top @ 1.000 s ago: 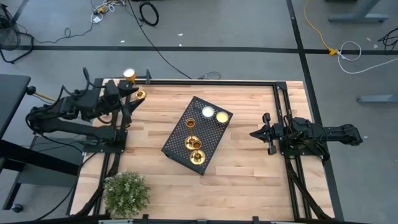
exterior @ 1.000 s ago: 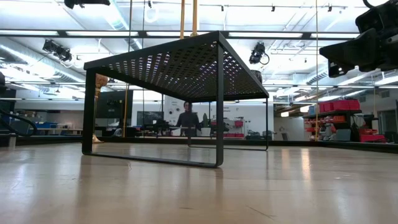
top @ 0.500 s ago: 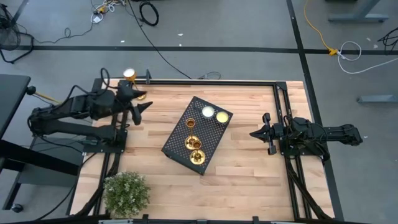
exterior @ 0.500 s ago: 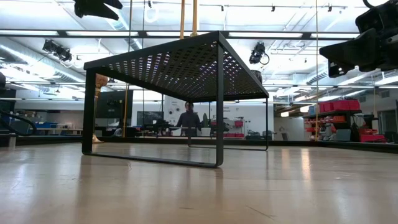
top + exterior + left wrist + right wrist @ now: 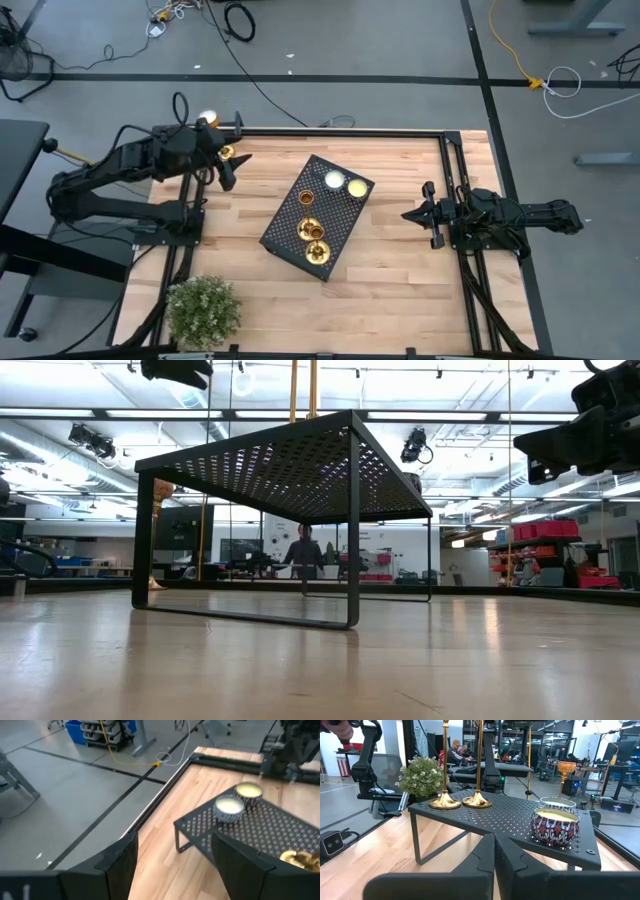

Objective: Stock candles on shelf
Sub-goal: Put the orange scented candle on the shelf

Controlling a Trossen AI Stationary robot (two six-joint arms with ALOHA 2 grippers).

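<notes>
**Counter (image 5: 400,280) during candle stocking, described from the near edge to the far edge.**

At the near left corner stands a bushy green plant (image 5: 203,310) (it is not among the stocked items).

At mid-counter the black perforated shelf (image 5: 335,215) sits at an angle to the counter's edges. The low view shows it raised on thin legs with open space beneath. Two gold candlesticks (image 5: 477,800) stand upright on its mesh top, side by side, with their round brass bases close together. At the shelf's other end sit two jar candles (image 5: 345,184), one in a patterned tin and one in another patterned container just behind it.

Level with the shelf, at the counter's right edge, the right arm waits. The right end effector (image 5: 406,214) is closed on nothing and points toward the shelf, well apart from it.

At the far left corner the third candlestick (image 5: 226,152) stands on the counter rather than on the shelf. The left end effector (image 5: 234,168) hangs near it, high above the counter. Its fingers (image 5: 117,865) are spread and nothing lies between them. Neither finger touches the base.

Beyond the counter, under the shelf in the low view, a person (image 5: 302,550) shows in the room.
</notes>
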